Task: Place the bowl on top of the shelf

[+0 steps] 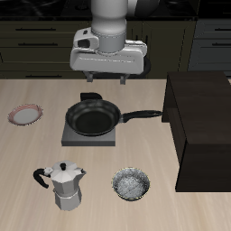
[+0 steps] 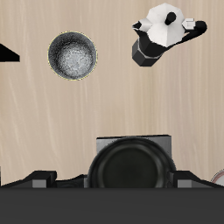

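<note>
The bowl (image 1: 132,185), small, grey-white, speckled and dark-rimmed, sits upright on the table near the front edge; it also shows in the wrist view (image 2: 72,55). The shelf (image 1: 203,126), a large dark brown wooden cabinet with a flat top, stands beside the bowl and reaches farther back; only a corner of it (image 2: 6,54) shows in the wrist view. My gripper (image 1: 106,80) hangs high above the table's back, over the far edge of the frying pan, well away from the bowl. Its fingers stand apart and hold nothing.
A black frying pan (image 1: 95,117) sits on a square grey-black burner plate (image 1: 90,137) mid-table, its handle pointing toward the shelf. A silver moka pot (image 1: 63,187) stands near the front edge beside the bowl. A pink-rimmed plate (image 1: 25,115) lies at the far side.
</note>
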Motion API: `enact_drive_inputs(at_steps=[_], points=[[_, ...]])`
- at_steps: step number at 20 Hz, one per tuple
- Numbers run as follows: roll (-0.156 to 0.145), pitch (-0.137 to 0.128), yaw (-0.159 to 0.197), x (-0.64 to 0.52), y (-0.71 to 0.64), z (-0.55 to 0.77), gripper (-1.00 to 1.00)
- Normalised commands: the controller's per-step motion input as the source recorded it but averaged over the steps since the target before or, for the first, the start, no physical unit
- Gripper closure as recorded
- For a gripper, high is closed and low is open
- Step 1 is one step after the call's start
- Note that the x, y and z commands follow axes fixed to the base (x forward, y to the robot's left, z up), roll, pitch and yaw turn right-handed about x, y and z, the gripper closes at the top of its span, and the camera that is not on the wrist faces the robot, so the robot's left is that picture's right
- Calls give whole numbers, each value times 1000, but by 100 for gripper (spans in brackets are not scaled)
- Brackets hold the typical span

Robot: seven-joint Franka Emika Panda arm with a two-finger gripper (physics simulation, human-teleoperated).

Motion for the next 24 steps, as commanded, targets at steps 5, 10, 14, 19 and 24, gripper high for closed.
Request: enact_drive_inputs(at_steps=[5,10,14,19,24], points=[[-28,1,1,336,-51,40,-100],[-13,3,2,442,12,53,-100],[-12,0,3,291,80,44,-100],[-11,14,-4,294,84,-2,-100],[6,-4,18,149,108,-29,-100]])
